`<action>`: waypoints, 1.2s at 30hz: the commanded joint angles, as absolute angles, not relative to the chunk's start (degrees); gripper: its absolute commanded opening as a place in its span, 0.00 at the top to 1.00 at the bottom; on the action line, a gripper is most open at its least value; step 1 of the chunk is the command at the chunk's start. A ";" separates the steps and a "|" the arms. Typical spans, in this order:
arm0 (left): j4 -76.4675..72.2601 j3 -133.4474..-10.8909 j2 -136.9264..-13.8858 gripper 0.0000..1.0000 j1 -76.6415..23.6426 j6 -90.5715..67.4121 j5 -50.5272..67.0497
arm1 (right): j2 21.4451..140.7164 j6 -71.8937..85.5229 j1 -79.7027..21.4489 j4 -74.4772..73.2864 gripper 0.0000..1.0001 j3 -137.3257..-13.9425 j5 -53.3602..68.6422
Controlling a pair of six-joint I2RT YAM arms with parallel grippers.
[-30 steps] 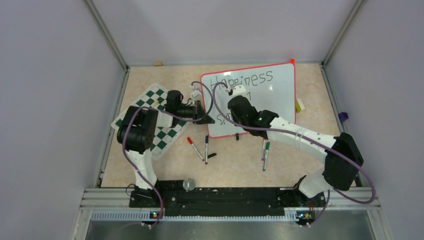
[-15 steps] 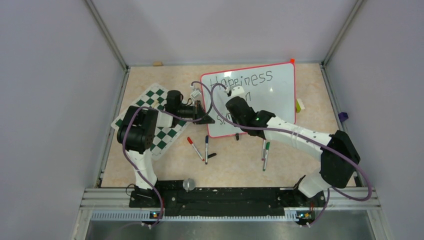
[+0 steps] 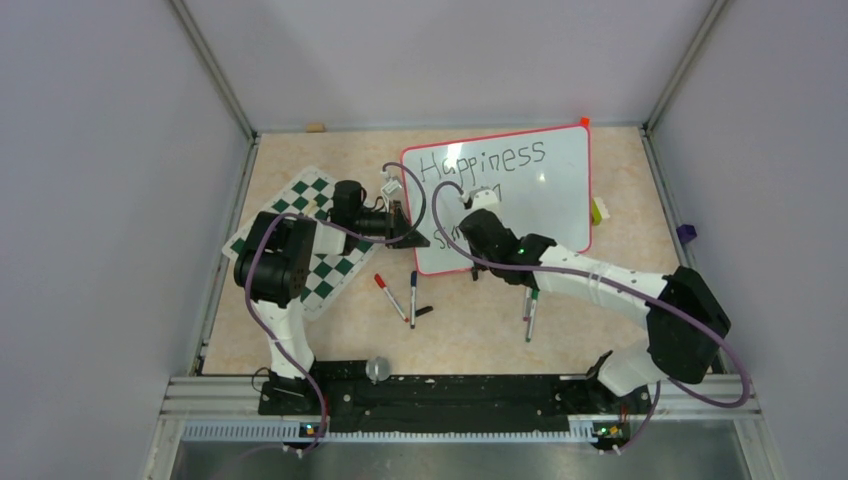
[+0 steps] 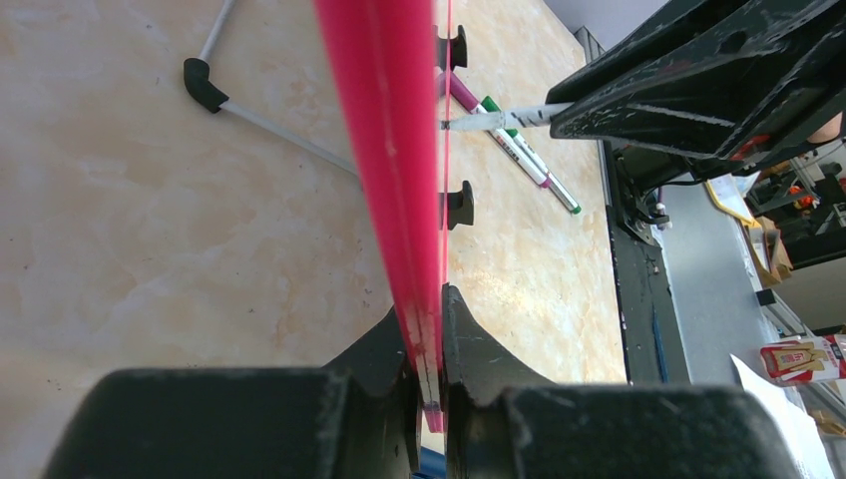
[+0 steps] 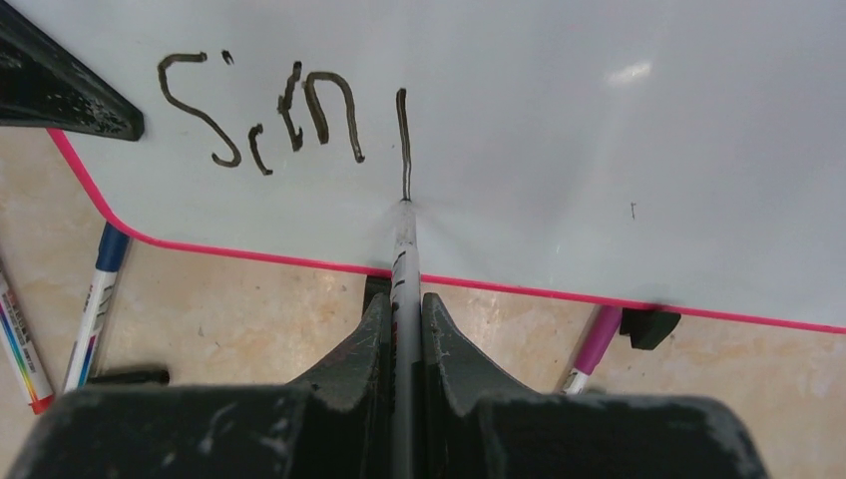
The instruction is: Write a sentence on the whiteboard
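The whiteboard (image 3: 540,185), glossy white with a thin red frame, lies at the back middle with "Happiness" on its top line. My left gripper (image 3: 408,235) is shut on its left red edge (image 4: 384,150). My right gripper (image 3: 478,222) is shut on a white marker (image 5: 403,289). The marker's tip touches the board (image 5: 619,130) at the foot of a fresh vertical stroke, right of the handwritten letters on the lower line. Two black feet of the board (image 5: 648,325) show under its near edge.
A green-and-white chess mat (image 3: 310,245) lies left of the board under my left arm. Loose markers lie on the beige table: a red one (image 3: 390,296), a blue one (image 3: 413,298), and a green and a pink one (image 3: 530,310). A purple object (image 3: 686,233) sits by the right wall.
My right gripper has drawn back toward the board's near edge with the marker, uncovering the word "Happiness". The left arm has not moved.
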State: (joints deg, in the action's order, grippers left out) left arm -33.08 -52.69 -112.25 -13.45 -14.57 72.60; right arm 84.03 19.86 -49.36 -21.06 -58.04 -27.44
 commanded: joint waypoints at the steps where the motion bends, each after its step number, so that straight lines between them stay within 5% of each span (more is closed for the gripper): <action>1: -31.73 -50.81 -113.39 1.00 -14.24 -11.64 74.07 | 82.18 22.75 -49.18 -21.15 1.00 -55.66 -26.53; 36: -31.80 -50.80 -113.55 1.00 -14.24 -11.57 74.01 | 85.86 15.64 -48.70 -18.90 1.00 -66.88 -30.52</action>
